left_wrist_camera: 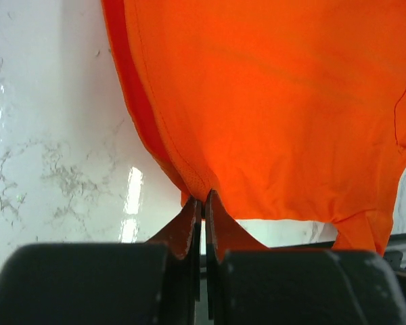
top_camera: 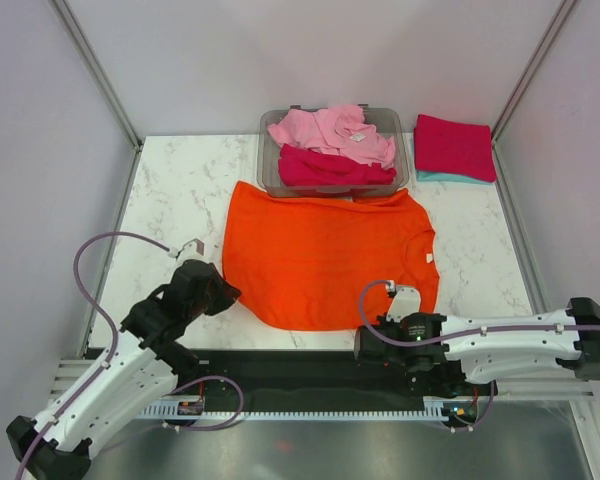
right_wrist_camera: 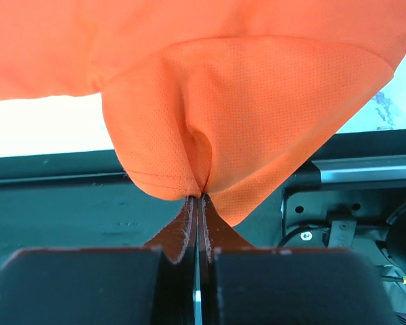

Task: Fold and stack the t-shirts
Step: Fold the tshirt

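The bright orange t-shirt lies spread on the marble table in front of the bin. My left gripper is shut on its near left edge; in the left wrist view the cloth rises from the pinched jaws. My right gripper is shut on its near right corner, held over the table's front edge; the right wrist view shows the cloth bunched in the closed jaws. Light pink and crimson-magenta shirts lie crumpled in the bin. A folded crimson shirt lies on a teal one at back right.
The grey see-through bin stands at the back middle. Bare marble table lies left of the orange shirt. A black rail runs along the front edge. White walls with metal posts close in both sides.
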Robot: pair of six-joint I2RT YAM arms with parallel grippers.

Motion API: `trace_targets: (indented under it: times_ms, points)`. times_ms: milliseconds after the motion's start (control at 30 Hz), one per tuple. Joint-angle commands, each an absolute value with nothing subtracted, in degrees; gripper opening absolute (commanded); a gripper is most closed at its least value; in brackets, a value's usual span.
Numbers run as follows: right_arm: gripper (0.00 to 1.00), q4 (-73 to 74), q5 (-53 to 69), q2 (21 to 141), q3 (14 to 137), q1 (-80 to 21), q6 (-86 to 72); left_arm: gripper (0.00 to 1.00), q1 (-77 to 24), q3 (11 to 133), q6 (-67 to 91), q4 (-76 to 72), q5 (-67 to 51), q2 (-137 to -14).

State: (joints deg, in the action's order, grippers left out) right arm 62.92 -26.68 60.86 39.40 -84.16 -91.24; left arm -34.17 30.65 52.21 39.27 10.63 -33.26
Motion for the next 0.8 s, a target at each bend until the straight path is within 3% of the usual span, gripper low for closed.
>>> trace_targets:
  times_ms: [0,200,300,600,767]
  points:
    - [0.0,66.8,-30.58,58.8,42.53,-85.43,-94.92,0.02,-34.37,34.19,54.05,46.49,5.63,-30.94]
    - [0.0,69.96,-39.89,59.06,49.39,-84.82,-93.35,0.02,-34.28,42.35,51.51,54.13,9.22,-32.33]
    - [0.0,67.26,-43.59,59.15,52.2,-80.79,-85.46,0.02,-34.19,44.99,46.94,54.58,9.75,-36.54]
    - [0.0,56.09,-38.59,60.2,57.13,-57.32,-56.02,0.02,-30.77,49.83,39.82,53.44,11.87,-48.15]
    - [0.0,52.13,-35.34,62.93,57.04,-50.02,-49.67,0.02,-23.3,50.8,32.45,49.4,3.72,-57.71]
